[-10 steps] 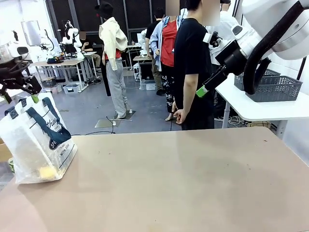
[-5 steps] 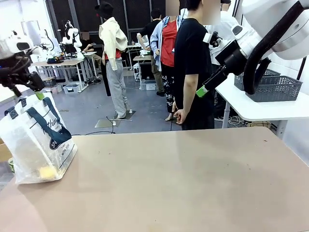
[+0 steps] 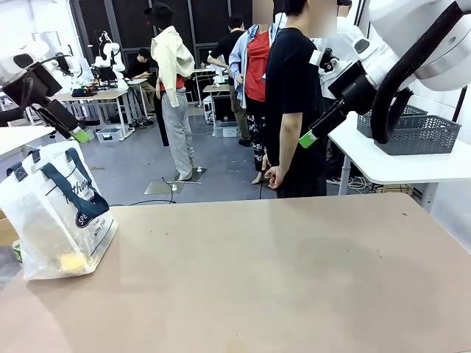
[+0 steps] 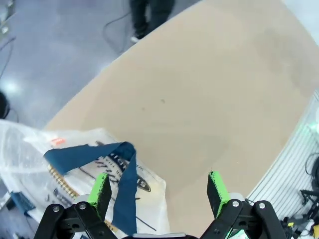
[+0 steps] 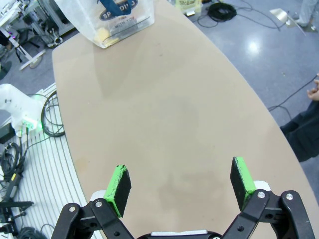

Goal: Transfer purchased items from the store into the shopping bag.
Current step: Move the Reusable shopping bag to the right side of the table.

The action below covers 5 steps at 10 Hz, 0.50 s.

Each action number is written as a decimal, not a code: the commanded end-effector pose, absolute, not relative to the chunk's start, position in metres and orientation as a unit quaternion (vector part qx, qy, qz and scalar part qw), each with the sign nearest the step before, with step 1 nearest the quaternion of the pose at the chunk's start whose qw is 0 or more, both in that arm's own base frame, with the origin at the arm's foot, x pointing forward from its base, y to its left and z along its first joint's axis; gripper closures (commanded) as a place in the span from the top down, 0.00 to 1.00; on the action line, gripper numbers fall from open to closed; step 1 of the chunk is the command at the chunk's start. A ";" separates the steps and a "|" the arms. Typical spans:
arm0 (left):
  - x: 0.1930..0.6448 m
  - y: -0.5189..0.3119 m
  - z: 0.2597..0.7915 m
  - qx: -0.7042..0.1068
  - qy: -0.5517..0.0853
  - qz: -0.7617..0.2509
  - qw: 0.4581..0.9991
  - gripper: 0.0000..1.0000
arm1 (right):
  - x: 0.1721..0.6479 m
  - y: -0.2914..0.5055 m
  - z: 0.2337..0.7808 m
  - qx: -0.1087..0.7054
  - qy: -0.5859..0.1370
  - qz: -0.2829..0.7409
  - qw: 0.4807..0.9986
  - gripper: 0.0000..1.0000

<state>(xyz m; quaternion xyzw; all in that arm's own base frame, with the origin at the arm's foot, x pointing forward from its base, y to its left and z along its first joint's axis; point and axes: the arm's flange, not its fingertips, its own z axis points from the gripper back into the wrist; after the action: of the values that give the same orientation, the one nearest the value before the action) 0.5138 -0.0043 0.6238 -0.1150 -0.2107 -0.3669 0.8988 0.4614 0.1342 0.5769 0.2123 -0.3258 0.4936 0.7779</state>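
Note:
The clear shopping bag (image 3: 55, 217) with navy handles and an oval logo stands on the table's left end. A yellow piece (image 3: 72, 262) lies inside at its bottom. My left gripper (image 3: 79, 134) hangs open above and just behind the bag. In the left wrist view the bag's blue handle (image 4: 122, 172) lies below the empty left gripper (image 4: 158, 189). My right gripper (image 3: 308, 138) is held high at the right, open and empty (image 5: 180, 181), far from the bag (image 5: 112, 17). The dark grey lattice basket (image 3: 419, 136) sits on a white side table behind my right arm.
A person in a black shirt (image 3: 291, 95) stands at the table's far edge, one hand (image 3: 274, 176) hanging down. The brown tabletop (image 3: 280, 279) stretches bare from the bag to the right edge. Cables (image 5: 47, 119) lie on the floor beside the table.
My left gripper has lifted from the bag's handles and swung up and to the right, turning as it went. The right arm and the bag have stayed still.

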 end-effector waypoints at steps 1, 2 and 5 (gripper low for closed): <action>0.522 0.007 0.622 -0.147 -0.206 -0.398 0.882 1.00 | 0.462 0.134 0.579 0.210 -0.317 0.492 0.783 1.00; 0.522 0.008 0.620 -0.155 -0.221 -0.410 0.871 1.00 | 0.462 0.134 0.579 0.210 -0.317 0.492 0.783 1.00; 0.524 0.010 0.613 -0.171 -0.277 -0.454 0.829 1.00 | 0.462 0.134 0.579 0.210 -0.317 0.492 0.783 1.00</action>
<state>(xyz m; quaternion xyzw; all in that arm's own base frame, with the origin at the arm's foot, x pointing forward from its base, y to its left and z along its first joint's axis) 0.5227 0.0053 0.6157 -0.1546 -0.2452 -0.4368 0.8516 0.4614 0.1342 0.5768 0.2123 -0.3258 0.4936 0.7779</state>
